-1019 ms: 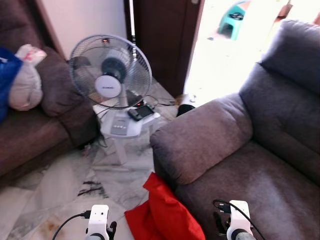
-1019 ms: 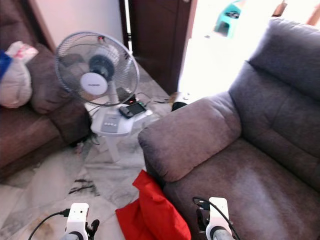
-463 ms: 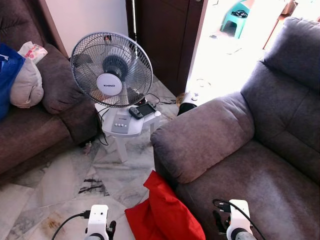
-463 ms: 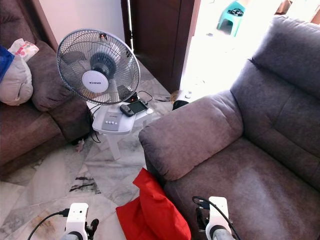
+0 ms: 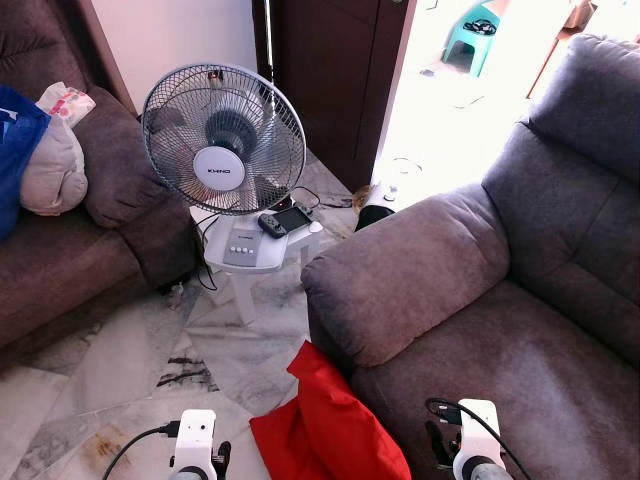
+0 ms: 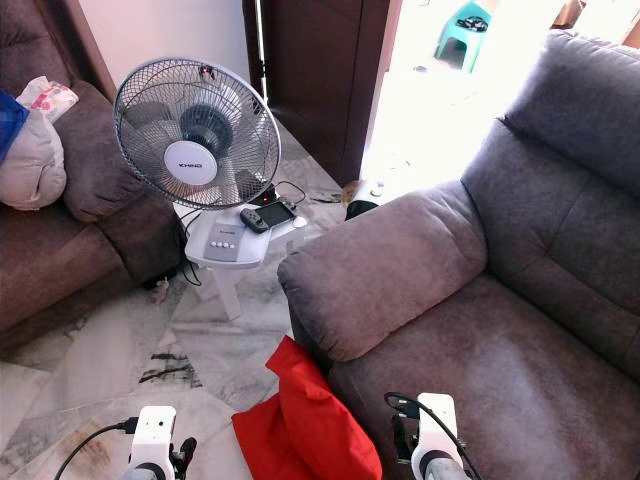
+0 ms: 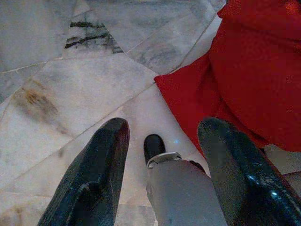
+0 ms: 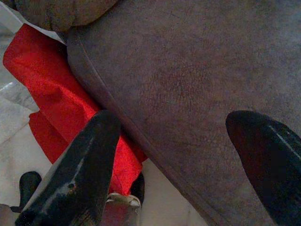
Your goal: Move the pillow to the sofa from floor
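From the head camera I'm looking down at the red pillow (image 5: 330, 425), which is on the marble floor (image 5: 110, 360), slumped against the front corner of the grey sofa (image 5: 500, 300) right under its big padded armrest (image 5: 405, 270), so it's wedged in pretty tight on that side. Just past the pillow there's a white stool (image 5: 250, 262) carrying a standing fan (image 5: 222, 140) and a little black gadget (image 5: 285, 221) with cables trailing off it, close enough to the armrest that the gap of floor between them is narrow. Further left is a brown couch (image 5: 80, 250) with a pale bundle (image 5: 52, 170) and something blue (image 5: 15, 150) on it, and behind everything a dark wooden door (image 5: 325, 70) next to a bright doorway with a teal plastic stool (image 5: 482, 30) outside. Both of my wrists poke up at the bottom edge, left one over floor, right one over the sofa seat. Left wrist cam: the left claw (image 7: 162, 136) is spread apart with nothing in it, hanging over the floor with one finger sitting near the pillow's edge, and I can see one of my own feet (image 7: 153, 147) down between the fingers. Right wrist cam: the right claw (image 8: 181, 136) is also wide apart and holding nothing, hovering over the sofa seat, with the pillow showing next to the seat's front edge and tucked against it.
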